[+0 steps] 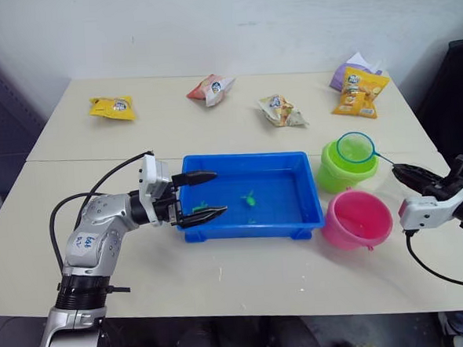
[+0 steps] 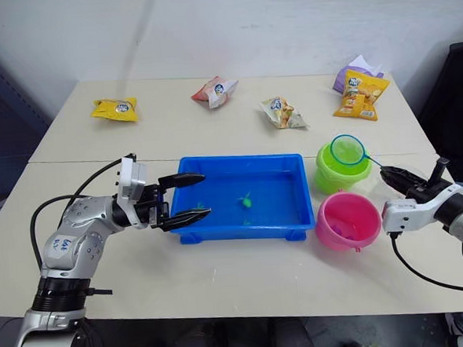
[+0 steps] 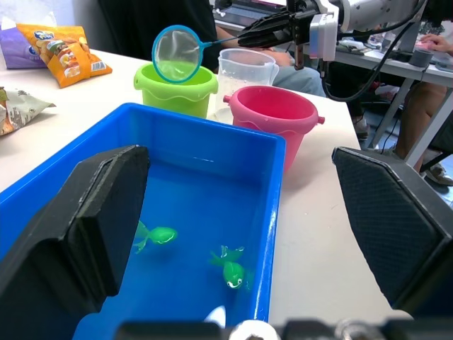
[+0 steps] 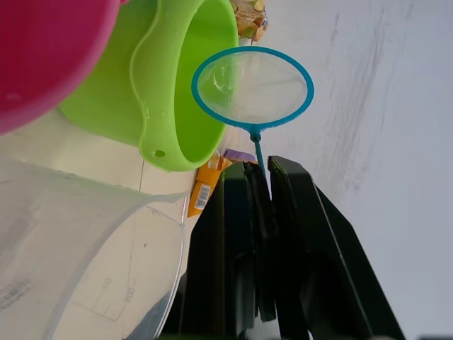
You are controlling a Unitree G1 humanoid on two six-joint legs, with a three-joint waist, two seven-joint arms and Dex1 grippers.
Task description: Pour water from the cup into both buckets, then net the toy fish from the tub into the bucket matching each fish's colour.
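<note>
At lower left, the left gripper (image 1: 200, 197) gapes wide and empty at the near-left end of the blue tub (image 1: 215, 165), mid-frame, where two green toy fish (image 3: 228, 267) lie. At right, the right gripper (image 2: 395, 178) pinches the net (image 1: 356, 148) by its handle, hoop over the green bucket (image 1: 332, 175); pink bucket (image 1: 357, 218) nearer. Clear cup (image 3: 244, 68) beyond. Snack packets (image 1: 281, 111) line the far table.
</note>
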